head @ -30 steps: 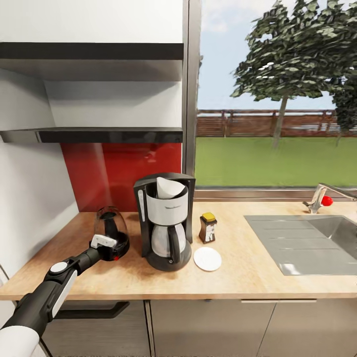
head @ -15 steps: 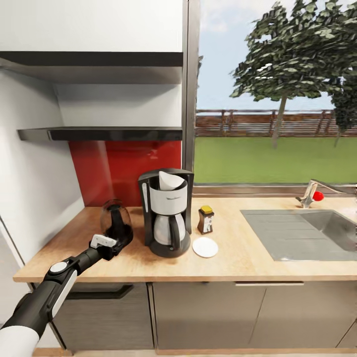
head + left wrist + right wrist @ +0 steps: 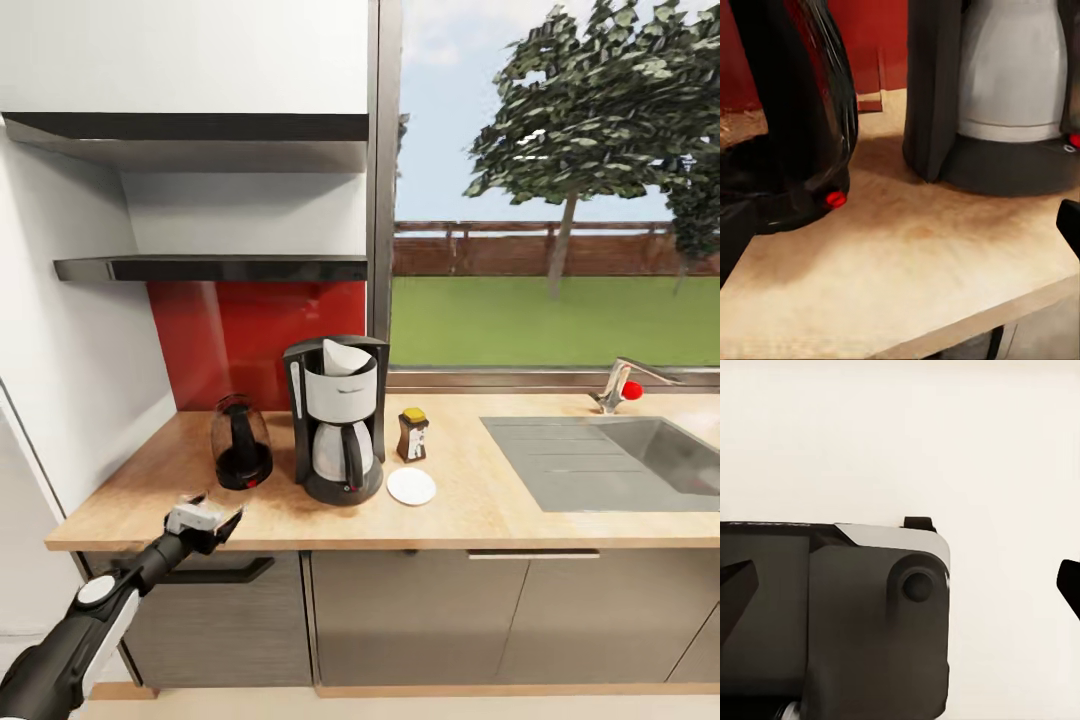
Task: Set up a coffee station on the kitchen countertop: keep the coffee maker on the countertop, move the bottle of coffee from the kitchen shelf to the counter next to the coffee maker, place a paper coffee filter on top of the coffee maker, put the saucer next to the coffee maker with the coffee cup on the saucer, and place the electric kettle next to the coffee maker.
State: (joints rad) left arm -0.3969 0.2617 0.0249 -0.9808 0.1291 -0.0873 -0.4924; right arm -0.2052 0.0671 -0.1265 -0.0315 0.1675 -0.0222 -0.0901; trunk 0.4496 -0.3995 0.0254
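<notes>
Standing beside coffee maker [image 3: 337,420]: electric kettle [image 3: 240,443].

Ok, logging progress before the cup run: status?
Left hand open, empty, off counter edge. Electric kettle standing beside coffee maker. Saucer bare, no cup yet.

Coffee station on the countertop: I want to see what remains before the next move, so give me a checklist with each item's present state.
1. Paper coffee filter in the top of the coffee maker: ok.
2. Bottle of coffee on the countertop beside the maker: ok.
3. Electric kettle standing upright next to the maker: ok.
4. Saucer next to the maker: ok.
5. Coffee cup on the saucer: not ok, the saucer is bare.
6. Left hand open and apart from the kettle: ok.
</notes>
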